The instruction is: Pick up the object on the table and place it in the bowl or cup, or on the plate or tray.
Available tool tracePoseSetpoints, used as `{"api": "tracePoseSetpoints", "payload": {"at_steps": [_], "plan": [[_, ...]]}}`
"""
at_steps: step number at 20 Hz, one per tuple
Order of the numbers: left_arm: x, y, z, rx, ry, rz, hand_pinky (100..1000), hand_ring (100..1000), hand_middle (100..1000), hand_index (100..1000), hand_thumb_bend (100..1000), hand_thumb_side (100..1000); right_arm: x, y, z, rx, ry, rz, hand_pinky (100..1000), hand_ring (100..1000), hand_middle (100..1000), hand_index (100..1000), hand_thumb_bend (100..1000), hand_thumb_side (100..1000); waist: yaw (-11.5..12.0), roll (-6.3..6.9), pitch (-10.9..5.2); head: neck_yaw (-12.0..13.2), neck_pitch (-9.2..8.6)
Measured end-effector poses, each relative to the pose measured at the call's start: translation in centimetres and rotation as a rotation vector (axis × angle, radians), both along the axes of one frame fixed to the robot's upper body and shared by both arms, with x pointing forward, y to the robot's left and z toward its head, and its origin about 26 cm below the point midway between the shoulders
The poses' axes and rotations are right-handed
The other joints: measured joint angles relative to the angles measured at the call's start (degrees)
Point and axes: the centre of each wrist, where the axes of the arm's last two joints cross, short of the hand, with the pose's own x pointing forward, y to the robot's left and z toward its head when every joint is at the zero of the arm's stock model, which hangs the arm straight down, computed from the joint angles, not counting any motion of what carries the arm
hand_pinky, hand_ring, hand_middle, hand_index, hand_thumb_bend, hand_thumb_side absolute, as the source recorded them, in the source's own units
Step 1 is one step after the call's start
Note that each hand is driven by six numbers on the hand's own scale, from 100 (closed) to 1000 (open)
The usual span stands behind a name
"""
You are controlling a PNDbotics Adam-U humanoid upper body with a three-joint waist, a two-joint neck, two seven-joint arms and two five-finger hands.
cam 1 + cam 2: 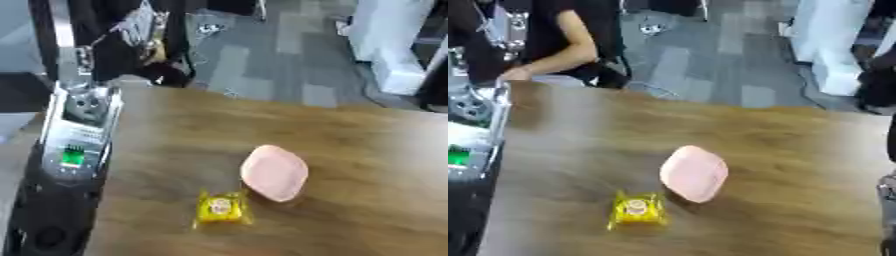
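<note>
A wooden table [367, 150] fills the lower part of both views, seen from above, with grey floor beyond its far edge. Near the middle of the table lies a pink plate [275, 172], rounded and pale, resting flat on the wood. Just beside it, toward the near left, sits a small yellow packet [222, 208] with a round pale mark at its centre; it lies on the table, close to the plate's rim but not on it, and nothing holds it. The robot's left arm [66, 165], black with silver parts and a small green patch, runs up the left side of the view, above the table's left edge. Its hand cannot be made out, so whether the fingers are released or clenched cannot be told. The right hand does not show.
</note>
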Motion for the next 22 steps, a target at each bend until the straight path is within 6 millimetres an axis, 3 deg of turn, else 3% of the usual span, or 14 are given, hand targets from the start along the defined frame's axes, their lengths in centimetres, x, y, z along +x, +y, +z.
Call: {"api": "tracePoseSetpoints", "payload": {"at_steps": [7,16,17,18,20,22], "plan": [[-0.01,0.27,0.15,0.027,-0.003,0.014,636,785,823,860,401,646,-0.17,0.01,-0.47,-0.033,-0.014,0.017,452,550,749,670,100,1000,0.2,-1.59,-0.59,0.0,0.0],[0.0,0.22,0.23,0.034,-0.002,0.012,625,780,818,859,385,658,-0.18,0.04,-0.46,-0.044,-0.024,0.021,449,548,747,690,100,1000,0.0,-1.56,-0.67,0.1,0.46],[-0.01,0.2,0.22,0.035,0.001,0.011,602,766,813,858,381,627,-0.18,0.07,-0.47,-0.043,-0.02,0.021,448,547,746,697,100,1000,-0.1,-1.52,-0.68,0.1,0.66],[-0.01,0.12,0.19,0.039,0.008,0.01,602,766,813,858,364,662,-0.18,0.14,-0.52,-0.039,-0.016,0.022,448,547,746,697,100,1000,-0.1,-1.47,-0.69,0.3,0.98],[-0.03,0.01,-0.1,0.054,0.05,0.014,488,713,790,836,318,645,-0.18,0.25,-0.58,-0.035,-0.008,0.023,444,545,744,708,100,1000,-0.4,-1.27,-0.69,0.6,1.53],[0.24,-0.09,-0.74,0.106,0.171,0.043,427,715,798,837,334,620,-0.18,0.34,-0.64,-0.034,0.001,0.025,442,540,743,708,100,1000,-0.8,-1.05,-0.69,1.1,2.09]]}}
